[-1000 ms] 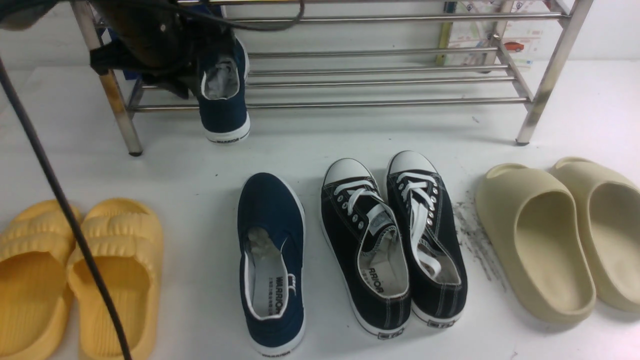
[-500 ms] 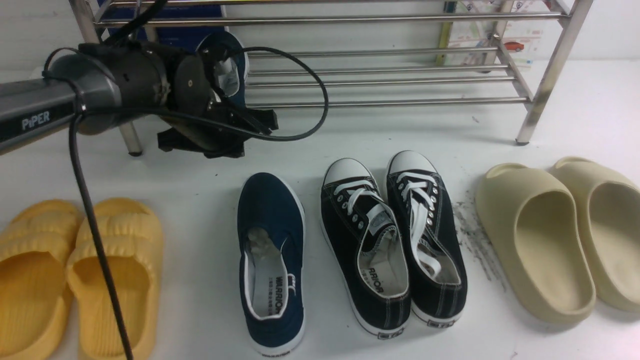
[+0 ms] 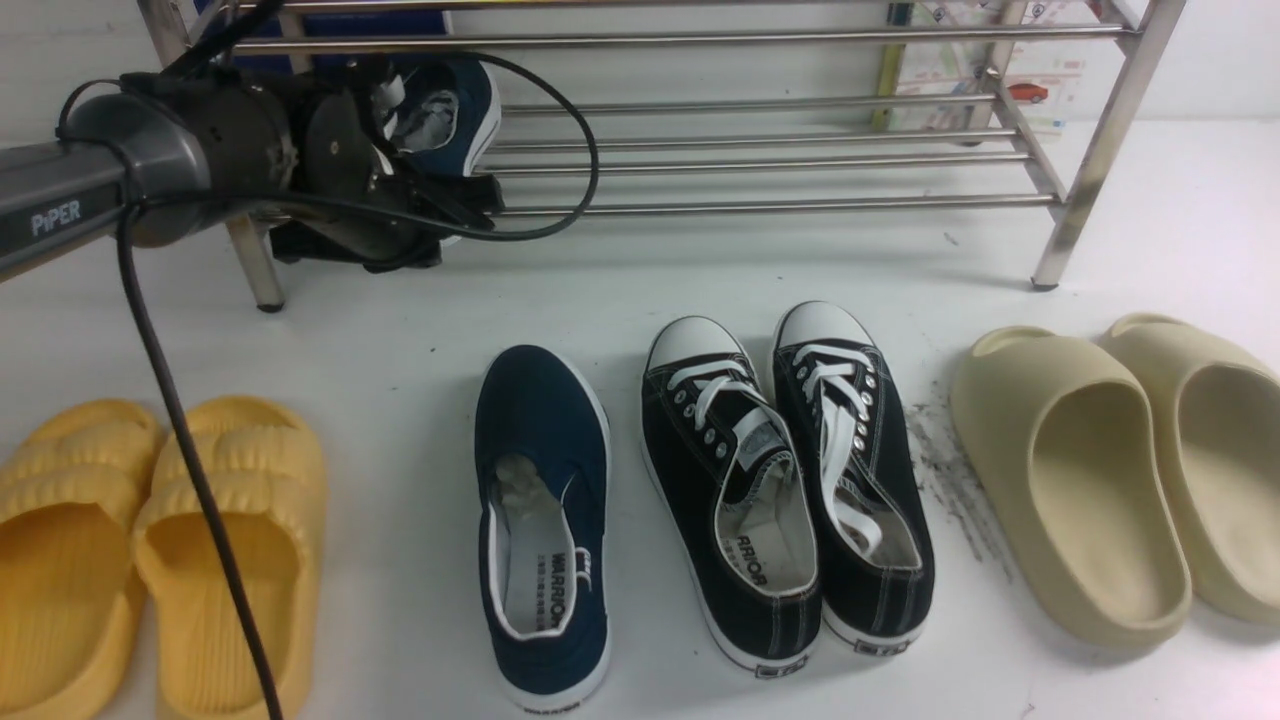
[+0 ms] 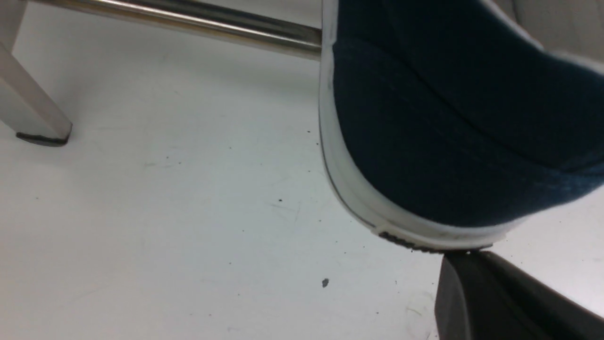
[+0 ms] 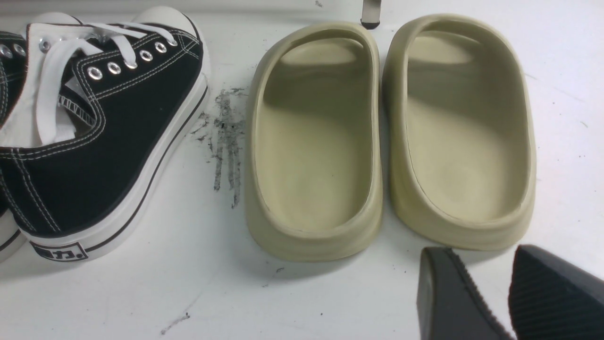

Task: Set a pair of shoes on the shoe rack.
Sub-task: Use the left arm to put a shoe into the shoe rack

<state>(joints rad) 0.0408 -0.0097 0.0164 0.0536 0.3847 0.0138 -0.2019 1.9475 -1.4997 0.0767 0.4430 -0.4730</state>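
Left gripper (image 3: 468,200), pressed together, touches the heel of the navy shoe (image 4: 448,118) on the shoe rack (image 3: 760,205).

My left arm (image 3: 60,200) and its black cable (image 3: 190,470) block the left end of the shoe rack (image 3: 780,205), right by the blue shoe on the rack (image 3: 455,110). The other low rods are bare, with a top rod over them. A bare strip of tabletop (image 3: 700,270) runs in front. Then comes a row: yellow slippers (image 3: 160,540), a wide gap, the blue shoe on the tabletop (image 3: 545,500), black shoes (image 3: 790,470) and tan slippers (image 3: 1110,470), with only thin gaps between. My right jaws hang near the tan slippers.
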